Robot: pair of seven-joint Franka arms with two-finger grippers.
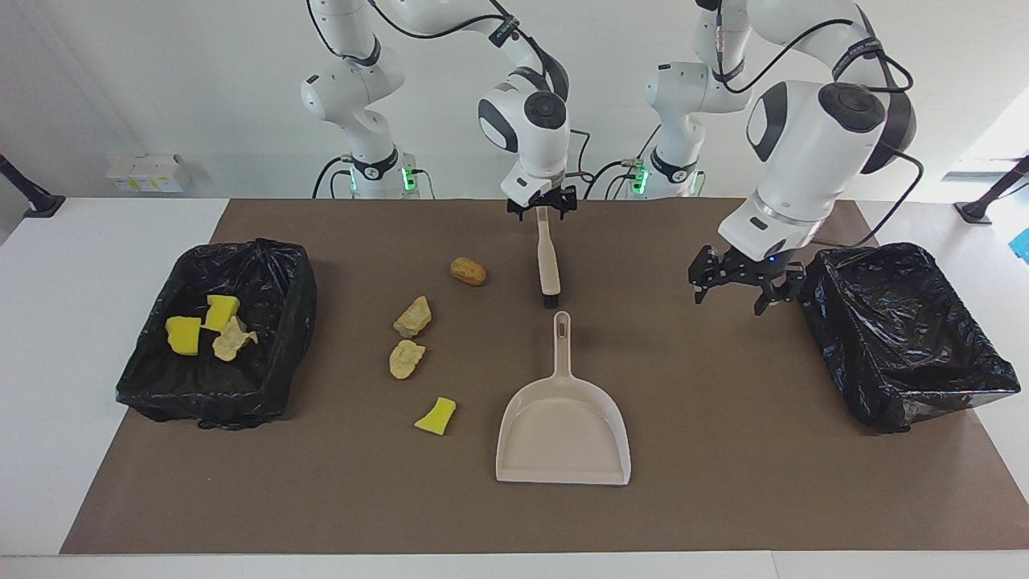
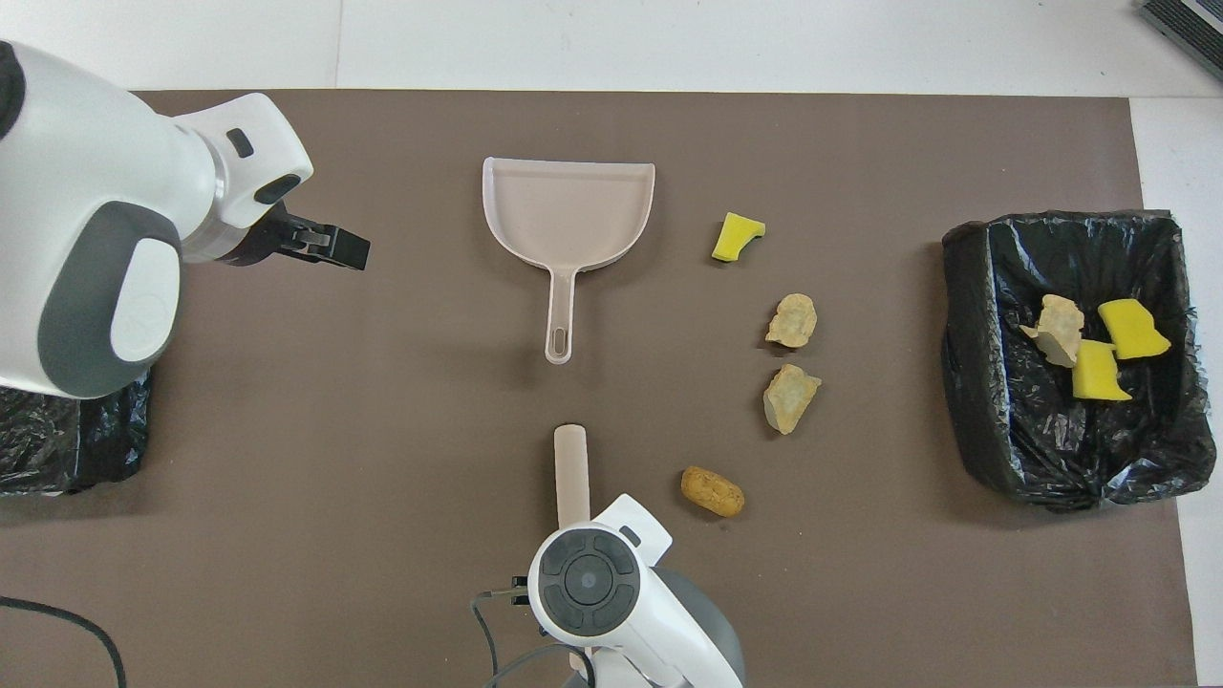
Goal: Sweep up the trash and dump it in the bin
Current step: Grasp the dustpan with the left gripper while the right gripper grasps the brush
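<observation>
I'm closing the right gripper on the brush, four scraps loose on the mat and three in the bin.

My right gripper (image 1: 543,211) is still open over the handle of the brush (image 1: 548,261), which lies on the mat near the dustpan (image 1: 563,430) handle tip. My left gripper (image 1: 744,281) hovers fingers apart, holding nothing, beside the empty bin (image 1: 908,334). From the dustpan in the overhead view, a yellow sponge chunk (image 1: 436,416) sits at three o'clock, two tan lumps (image 1: 412,316) (image 1: 407,359) and a rounder one (image 1: 468,271) around four to five. Two sponges (image 1: 183,334) (image 1: 222,311) and a lump (image 1: 231,341) lie in the bin at the right arm's end (image 1: 269,265).
</observation>
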